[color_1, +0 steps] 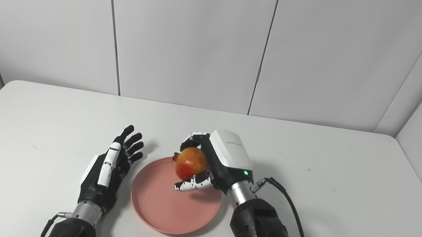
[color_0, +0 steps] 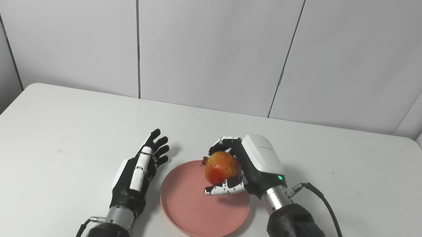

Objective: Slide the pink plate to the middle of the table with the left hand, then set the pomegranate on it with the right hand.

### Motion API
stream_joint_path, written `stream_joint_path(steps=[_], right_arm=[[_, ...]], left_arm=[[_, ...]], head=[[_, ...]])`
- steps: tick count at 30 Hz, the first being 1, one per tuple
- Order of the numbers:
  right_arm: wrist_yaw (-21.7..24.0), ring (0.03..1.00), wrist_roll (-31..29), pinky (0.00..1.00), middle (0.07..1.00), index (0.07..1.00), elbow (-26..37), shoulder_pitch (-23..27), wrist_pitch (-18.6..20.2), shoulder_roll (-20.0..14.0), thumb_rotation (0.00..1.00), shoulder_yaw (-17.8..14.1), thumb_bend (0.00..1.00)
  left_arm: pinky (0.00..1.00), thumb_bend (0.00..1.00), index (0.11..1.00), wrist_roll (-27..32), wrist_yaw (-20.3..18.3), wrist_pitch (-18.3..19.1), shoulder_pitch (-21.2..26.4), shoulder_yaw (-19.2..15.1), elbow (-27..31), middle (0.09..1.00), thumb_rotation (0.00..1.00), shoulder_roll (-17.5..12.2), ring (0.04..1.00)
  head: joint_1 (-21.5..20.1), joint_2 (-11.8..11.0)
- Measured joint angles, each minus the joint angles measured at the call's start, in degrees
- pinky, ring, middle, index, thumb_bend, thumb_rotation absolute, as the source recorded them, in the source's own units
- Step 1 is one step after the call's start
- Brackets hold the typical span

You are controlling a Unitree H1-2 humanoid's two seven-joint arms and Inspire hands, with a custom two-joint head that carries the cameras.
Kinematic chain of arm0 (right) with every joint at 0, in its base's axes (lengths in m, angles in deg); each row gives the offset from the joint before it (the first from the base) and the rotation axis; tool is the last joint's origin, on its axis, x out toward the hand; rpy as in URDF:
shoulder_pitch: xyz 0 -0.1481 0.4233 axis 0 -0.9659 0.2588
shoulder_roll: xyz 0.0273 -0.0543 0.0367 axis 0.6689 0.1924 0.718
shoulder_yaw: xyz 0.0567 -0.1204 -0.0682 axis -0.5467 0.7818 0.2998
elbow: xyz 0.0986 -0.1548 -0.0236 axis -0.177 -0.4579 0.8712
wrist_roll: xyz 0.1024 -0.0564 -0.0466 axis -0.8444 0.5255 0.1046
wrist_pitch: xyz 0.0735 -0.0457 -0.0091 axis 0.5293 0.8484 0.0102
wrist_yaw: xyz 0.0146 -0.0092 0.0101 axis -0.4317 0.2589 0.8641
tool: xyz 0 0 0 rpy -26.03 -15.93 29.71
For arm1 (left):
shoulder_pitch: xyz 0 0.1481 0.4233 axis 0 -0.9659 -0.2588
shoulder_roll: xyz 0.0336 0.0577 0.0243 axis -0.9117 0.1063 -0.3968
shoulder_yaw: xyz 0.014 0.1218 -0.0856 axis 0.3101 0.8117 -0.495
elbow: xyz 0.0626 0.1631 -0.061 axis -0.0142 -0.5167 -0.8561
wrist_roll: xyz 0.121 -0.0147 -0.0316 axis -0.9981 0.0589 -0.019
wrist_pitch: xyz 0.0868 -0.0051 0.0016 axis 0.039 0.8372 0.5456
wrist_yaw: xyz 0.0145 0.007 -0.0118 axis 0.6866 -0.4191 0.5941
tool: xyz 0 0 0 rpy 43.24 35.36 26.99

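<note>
My right hand point(color_0: 248, 165) grasping the round red-yellow pomegranate point(color_0: 221, 168) above the far edge of the round pink plate point(color_0: 189, 210), mid white table point(color_0: 49, 120), my left hand point(color_0: 142, 166) released, fingers spread, just beside the plate

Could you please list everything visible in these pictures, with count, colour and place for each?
table: one, white, filling the lower half of the view.
plate: one, pink, on the table near its middle, between the two hands.
pomegranate: one, red and yellow, held over the far edge of the plate.
wall panels: several, pale grey, behind the table and at both sides.
cables: two, black, one running along each arm.
left hand: one, black and white, fingers apart, holding nothing, just left of the plate.
right hand: one, black and white, closed around the pomegranate.
</note>
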Motion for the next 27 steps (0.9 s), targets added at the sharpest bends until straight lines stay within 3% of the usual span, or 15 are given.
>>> stream_joint_path(steps=[4,22,27], right_arm=[[2.1,0.431,0.1,0.35,0.499,0.488,0.1,-0.2,0.0,0.1,0.13,0.4,0.50],[3.4,0.449,3.7,0.40,0.500,0.489,-1.6,-0.3,-1.4,-0.4,0.13,4.6,0.51],[4.7,0.553,5.6,0.53,0.585,0.493,-0.5,-0.3,-1.7,-1.3,0.15,5.5,0.51]], left_arm=[[0.95,0.38,0.960,-2.1,1.5,-0.4,-0.2,0.9,0.1,0.962,0.98,0.3,0.950],[0.92,0.35,0.945,-7.7,5.4,-1.3,-1.8,2.8,1.5,0.947,1.00,2.0,0.936],[0.90,0.35,0.938,-8.3,5.7,-1.3,-1.8,3.0,1.4,0.941,1.00,2.0,0.930]], head=[[1.3,0.4],[4.1,1.4],[4.3,1.7]])
